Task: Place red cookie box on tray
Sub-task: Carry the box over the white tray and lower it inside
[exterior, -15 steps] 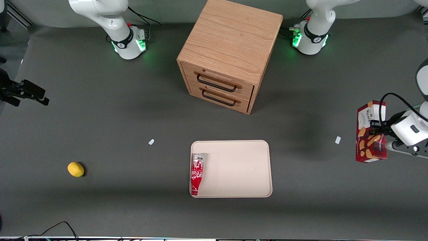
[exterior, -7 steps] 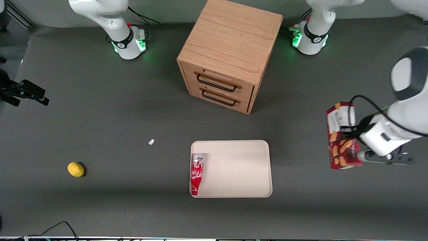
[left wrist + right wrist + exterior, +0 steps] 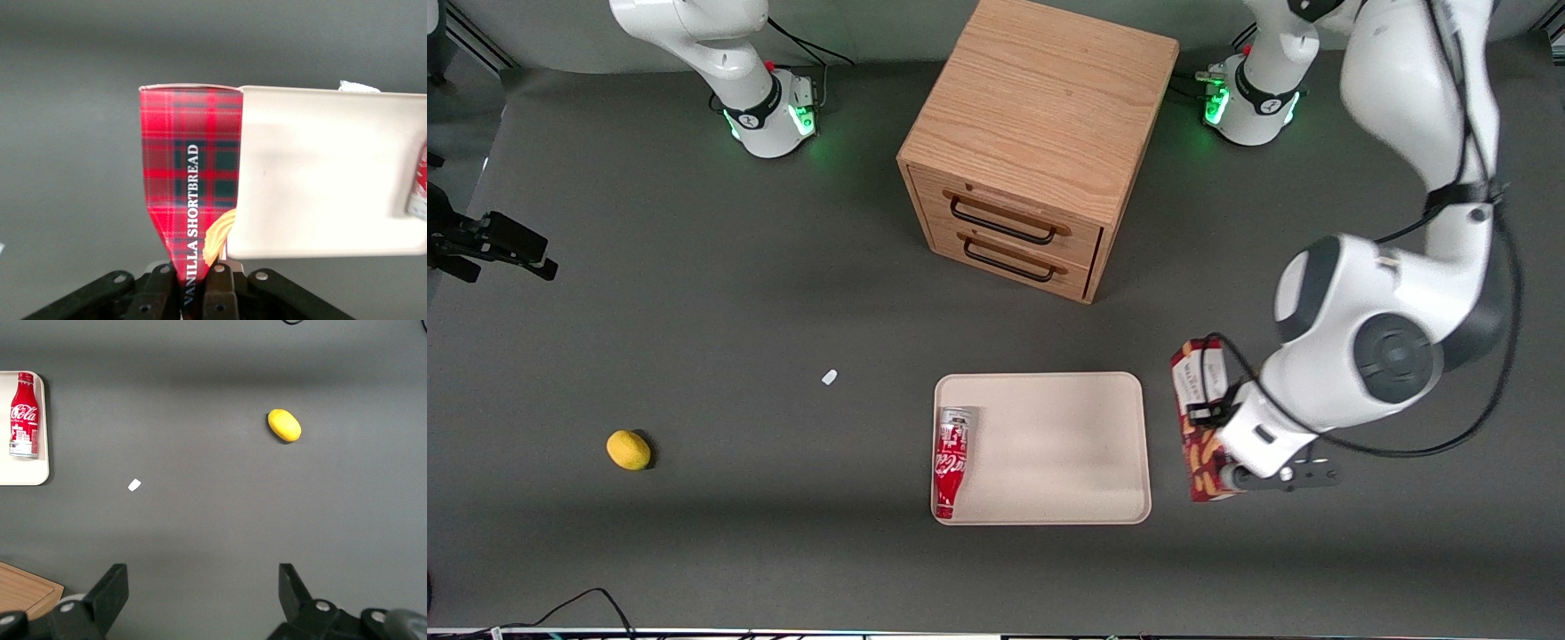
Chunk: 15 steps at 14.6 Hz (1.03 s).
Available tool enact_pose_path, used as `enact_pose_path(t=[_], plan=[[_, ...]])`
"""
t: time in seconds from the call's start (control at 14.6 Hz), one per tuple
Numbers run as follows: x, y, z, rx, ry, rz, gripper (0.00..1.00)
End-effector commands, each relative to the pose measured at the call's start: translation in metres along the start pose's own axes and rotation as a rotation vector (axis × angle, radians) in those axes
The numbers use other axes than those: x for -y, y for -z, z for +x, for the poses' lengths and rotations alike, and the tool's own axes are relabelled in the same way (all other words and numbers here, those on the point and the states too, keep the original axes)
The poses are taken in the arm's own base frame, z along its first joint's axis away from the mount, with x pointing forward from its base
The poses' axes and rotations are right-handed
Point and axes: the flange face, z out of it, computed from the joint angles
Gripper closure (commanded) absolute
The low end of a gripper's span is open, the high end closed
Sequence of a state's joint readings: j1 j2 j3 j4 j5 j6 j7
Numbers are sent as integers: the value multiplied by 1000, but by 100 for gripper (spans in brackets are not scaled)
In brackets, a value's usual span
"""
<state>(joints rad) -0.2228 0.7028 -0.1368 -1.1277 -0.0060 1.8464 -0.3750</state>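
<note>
The red cookie box (image 3: 1195,418) is a slim tartan carton reading "VANILLA SHORTBREAD" (image 3: 190,173). It hangs in the air just outside the tray's short edge, toward the working arm's end of the table. My left gripper (image 3: 1206,437) is shut on the box's broad faces; its black fingers clamp it around the middle (image 3: 195,281). The cream tray (image 3: 1058,444) lies flat on the grey table in front of the drawer cabinet, and in the left wrist view the tray (image 3: 320,173) lies below and beside the box. A red-and-white soda bottle (image 3: 951,460) lies in the tray along the edge toward the parked arm.
A wooden two-drawer cabinet (image 3: 1032,151) stands farther from the front camera than the tray. A yellow lemon (image 3: 629,450) lies toward the parked arm's end. A small white scrap (image 3: 830,377) sits between the lemon and the tray.
The left arm has carried the box from the working arm's end of the table to just beside the tray's edge, slightly nearer the front camera. Its grip is unchanged.
</note>
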Motion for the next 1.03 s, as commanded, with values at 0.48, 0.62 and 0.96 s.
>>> enact_pose_path(t=[0.48,0.62,0.96], plan=[[-58,-155,4,-46,-19,42,100],[-62,-159,0,-35,-25,47,100],[-57,-165,-1,-28,-23,52,67]])
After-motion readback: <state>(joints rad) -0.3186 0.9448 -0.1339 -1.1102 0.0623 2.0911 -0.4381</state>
